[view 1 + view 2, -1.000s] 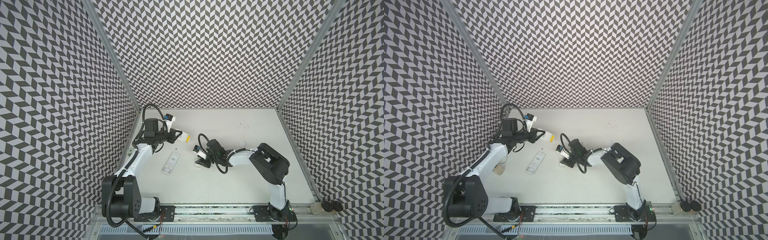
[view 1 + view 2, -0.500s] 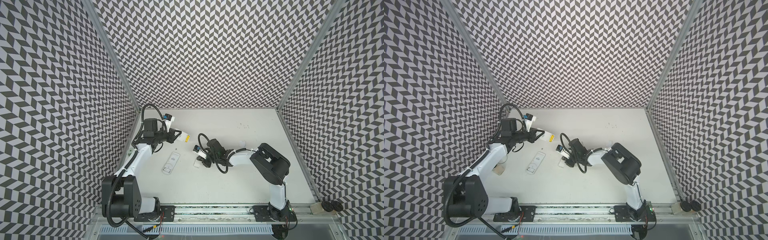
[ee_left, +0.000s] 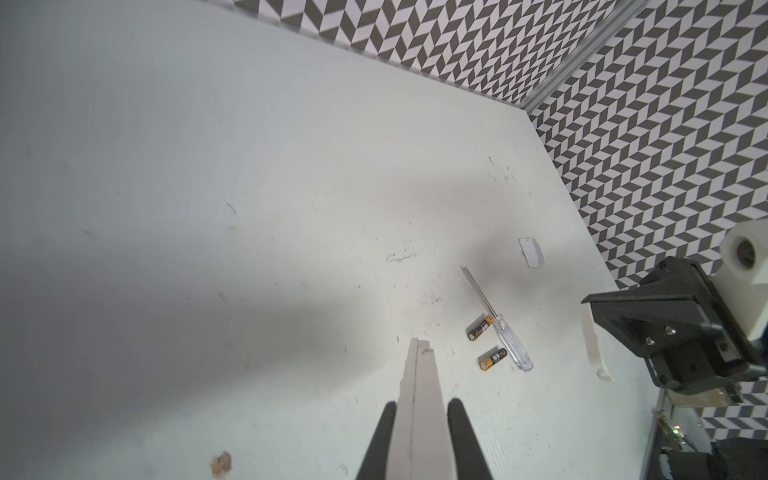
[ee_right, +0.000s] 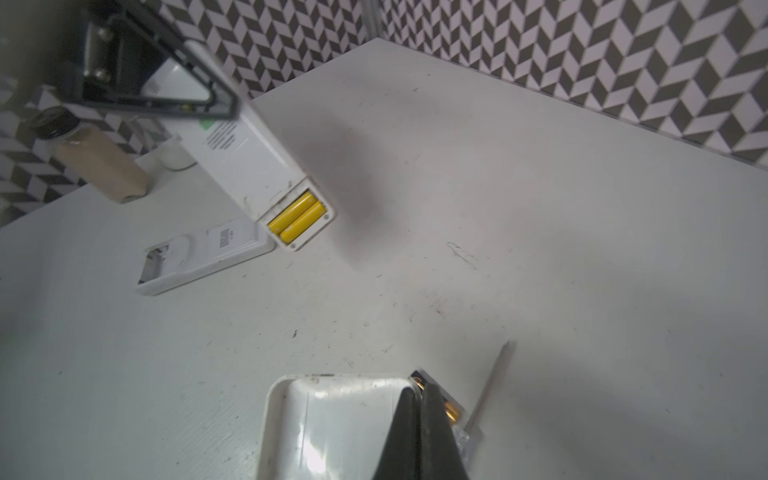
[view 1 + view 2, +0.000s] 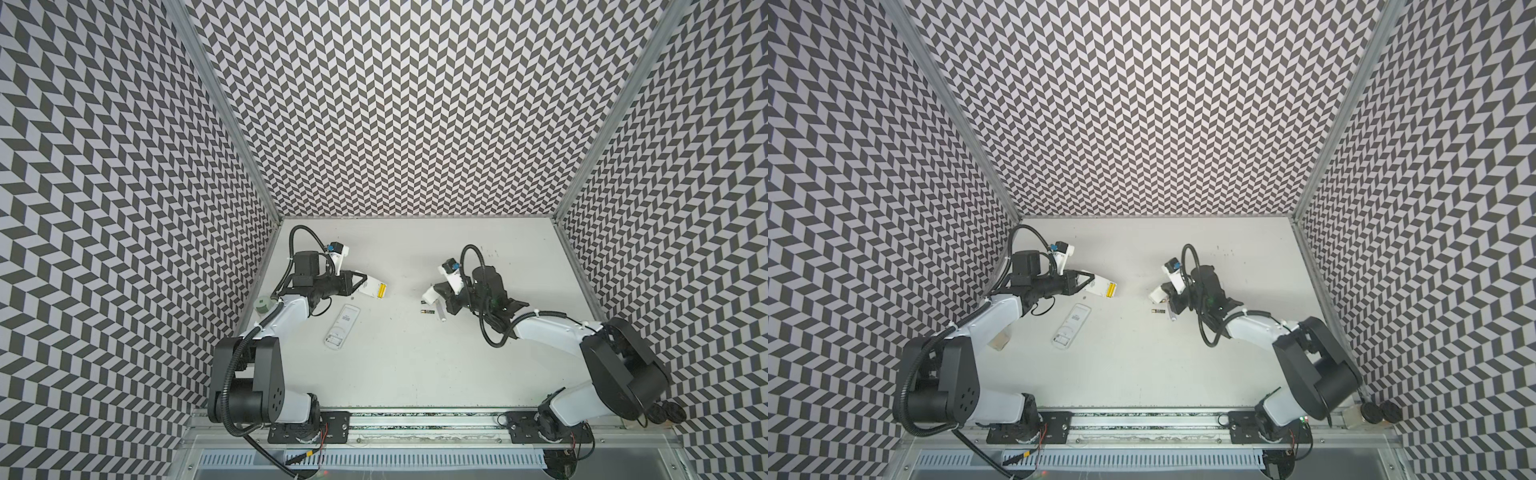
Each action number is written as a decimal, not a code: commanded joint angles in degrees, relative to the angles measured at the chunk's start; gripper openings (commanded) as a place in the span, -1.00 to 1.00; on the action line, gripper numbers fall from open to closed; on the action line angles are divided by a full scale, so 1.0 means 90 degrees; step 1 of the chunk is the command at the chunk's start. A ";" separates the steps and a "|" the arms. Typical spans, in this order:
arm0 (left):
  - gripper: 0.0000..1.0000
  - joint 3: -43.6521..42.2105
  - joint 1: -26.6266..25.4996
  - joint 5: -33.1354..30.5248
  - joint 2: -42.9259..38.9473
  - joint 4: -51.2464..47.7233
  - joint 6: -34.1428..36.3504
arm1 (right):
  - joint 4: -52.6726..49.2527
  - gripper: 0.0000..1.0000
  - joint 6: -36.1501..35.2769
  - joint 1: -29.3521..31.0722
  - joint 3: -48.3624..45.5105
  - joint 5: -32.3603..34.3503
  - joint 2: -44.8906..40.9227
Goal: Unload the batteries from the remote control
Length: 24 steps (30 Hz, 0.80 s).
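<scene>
The left gripper is clamped on a white remote control, raised on the far left. Its open bay holds 2 yellow batteries side by side. The right gripper is pinched tight on the edge of the white battery cover, so the cover-off step looks done.

The black batteries, 2 of them, lie on the worktop right of centre, beside the screwdriver. A second remote lies on the left, its bay apparently empty.

Next, probably: set the cover down and work out the snug yellow cells.
</scene>
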 commanded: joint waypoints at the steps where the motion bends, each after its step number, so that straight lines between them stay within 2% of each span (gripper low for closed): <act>1: -1.00 -0.0213 0.0003 0.0317 0.0073 0.1206 -0.1047 | 0.0056 -0.94 0.1004 -0.0145 -0.0459 0.0886 -0.0366; 5: -1.00 -0.0381 -0.0119 0.0322 0.0249 0.1599 -0.1521 | -0.0128 -0.96 0.1731 -0.0493 -0.0867 0.1429 -0.0631; 13: -1.00 -0.0222 -0.0233 -0.0210 0.0681 0.1381 -0.1649 | -0.0349 -1.00 0.2617 -0.1303 -0.1319 0.1914 -0.0757; 20: -1.00 -0.0158 -0.0192 -0.0501 0.0944 0.1318 -0.1696 | -0.0787 -1.00 0.2801 -0.1626 -0.1207 0.2106 -0.0487; 24: -1.00 -0.0033 -0.0204 -0.0485 0.1330 0.1296 -0.1762 | -0.0895 -0.91 0.2927 -0.1745 -0.1132 0.2092 -0.0246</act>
